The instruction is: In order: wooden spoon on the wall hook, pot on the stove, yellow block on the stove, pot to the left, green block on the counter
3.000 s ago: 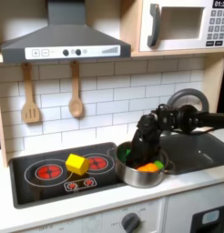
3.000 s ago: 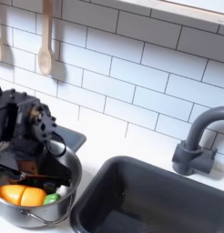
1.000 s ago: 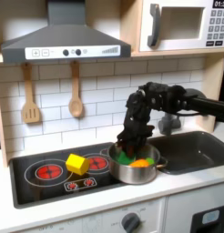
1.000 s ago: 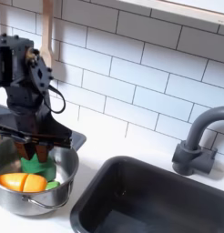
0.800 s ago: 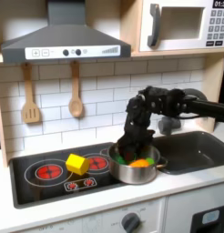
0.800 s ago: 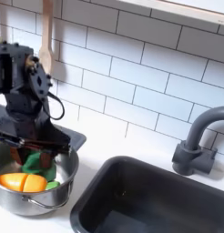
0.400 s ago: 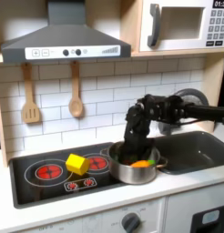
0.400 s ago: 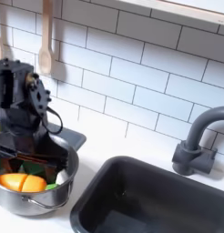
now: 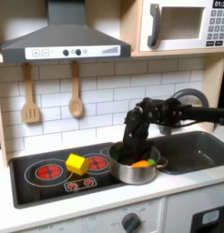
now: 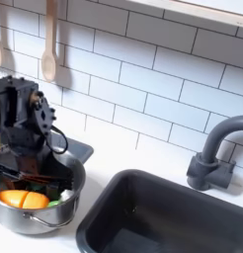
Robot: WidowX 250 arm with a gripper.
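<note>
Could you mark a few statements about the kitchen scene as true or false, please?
1. The yellow block lies on the stove. True.
2. The pot sits in the sink. False: it stands at the stove's edge, beside the sink.
3. The wooden spoon hangs on the wall. True.
4. The gripper hovers over the faucet. False: it reaches down into the pot.
5. The pot is empty. False: an orange item lies in it.
</note>
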